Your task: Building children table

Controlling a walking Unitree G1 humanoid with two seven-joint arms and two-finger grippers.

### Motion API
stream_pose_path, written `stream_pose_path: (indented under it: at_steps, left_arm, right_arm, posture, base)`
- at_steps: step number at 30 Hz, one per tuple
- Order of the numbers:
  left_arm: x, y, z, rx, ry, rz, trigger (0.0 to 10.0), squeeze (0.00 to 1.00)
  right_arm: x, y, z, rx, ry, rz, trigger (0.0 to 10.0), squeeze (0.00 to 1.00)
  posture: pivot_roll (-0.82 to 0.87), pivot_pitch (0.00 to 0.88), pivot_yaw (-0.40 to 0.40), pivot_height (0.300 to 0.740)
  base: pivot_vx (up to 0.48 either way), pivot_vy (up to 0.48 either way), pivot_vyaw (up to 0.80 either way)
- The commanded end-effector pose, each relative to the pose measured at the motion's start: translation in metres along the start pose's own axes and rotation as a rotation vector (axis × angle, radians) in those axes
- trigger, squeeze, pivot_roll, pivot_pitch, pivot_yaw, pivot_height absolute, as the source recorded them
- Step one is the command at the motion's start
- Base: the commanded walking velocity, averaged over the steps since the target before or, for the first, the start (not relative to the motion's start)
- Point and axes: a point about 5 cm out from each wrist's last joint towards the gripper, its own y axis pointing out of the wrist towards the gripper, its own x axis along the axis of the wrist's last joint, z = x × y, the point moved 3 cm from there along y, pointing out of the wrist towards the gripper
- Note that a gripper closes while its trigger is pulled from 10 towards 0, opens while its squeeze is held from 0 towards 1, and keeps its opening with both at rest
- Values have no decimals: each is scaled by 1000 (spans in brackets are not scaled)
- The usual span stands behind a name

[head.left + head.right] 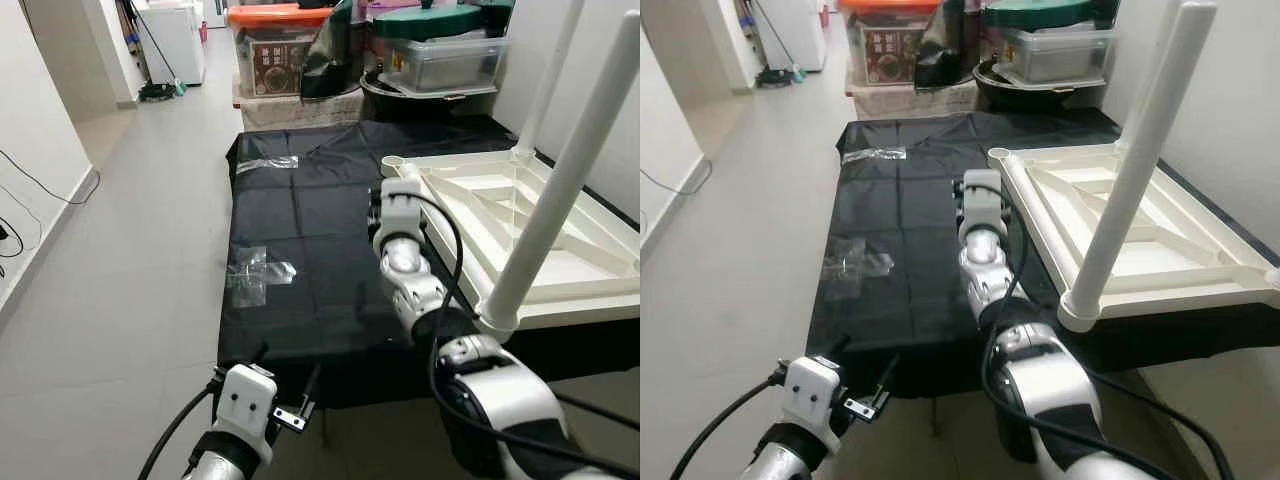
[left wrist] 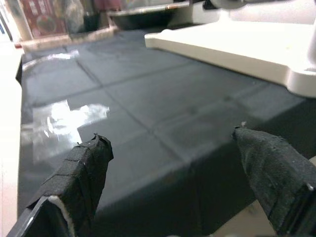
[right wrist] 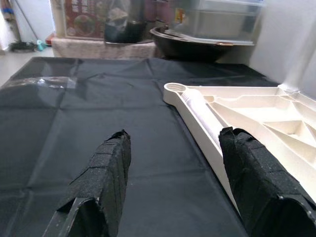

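Lying upside-down on the black sheet (image 1: 310, 260), the white children's table (image 1: 540, 240) sits just right of the right gripper (image 3: 173, 163) — fingers spread, empty. Two legs (image 1: 560, 190) stand fitted; the corner socket (image 3: 175, 89) ahead looks empty, so approach squarely. Low at the sheet's near edge, the left gripper (image 2: 173, 168) also gapes.

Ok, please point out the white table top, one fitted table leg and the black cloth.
table top (image 1: 560, 272): left eye view, on its ribbed underside.
table leg (image 1: 1125, 195): right eye view, middle of the near upright leg.
black cloth (image 1: 310, 250): left eye view, on a bare part.
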Motion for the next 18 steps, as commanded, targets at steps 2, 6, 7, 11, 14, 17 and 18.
stream_pose_path:
  at_steps: [2,6,7,11,14,17,18]
  left_arm:
    - [0,-1,0,7,10,11,10000,0]
    - [1,-8,2,56,-5,25,10000,0]
    - [1,-8,2,56,-5,25,10000,0]
    - [1,-11,5,98,-31,32,10000,0]
    - [2,-11,8,120,-47,26,10000,0]
    - [3,-11,11,140,-49,24,10000,0]
    - [4,-12,14,162,-47,21,10000,0]
  right_arm:
    - [0,0,4,43,18,-1,10000,0]
    - [10,-8,28,259,147,-86,10000,0]
    - [10,-8,28,259,147,-86,10000,0]
    - [10,-23,40,374,195,-172,10000,0]
    - [8,-37,44,452,192,-243,10000,0]
    - [-1,-51,43,515,154,-276,10000,0]
    - [-14,-64,37,550,116,-284,10000,0]
  posture:
    - [45,46,-23,740]
    - [52,78,-20,740]
    - [52,78,-20,740]
    - [53,78,-20,740]
    - [52,70,-18,740]
    - [44,52,-16,740]
    - [40,43,-17,740]
  base:
    - [0,0,0]
    - [0,0,0]
    - [0,0,0]
    - [0,0,0]
    - [0,0,0]
    - [0,0,0]
    - [0,0,0]
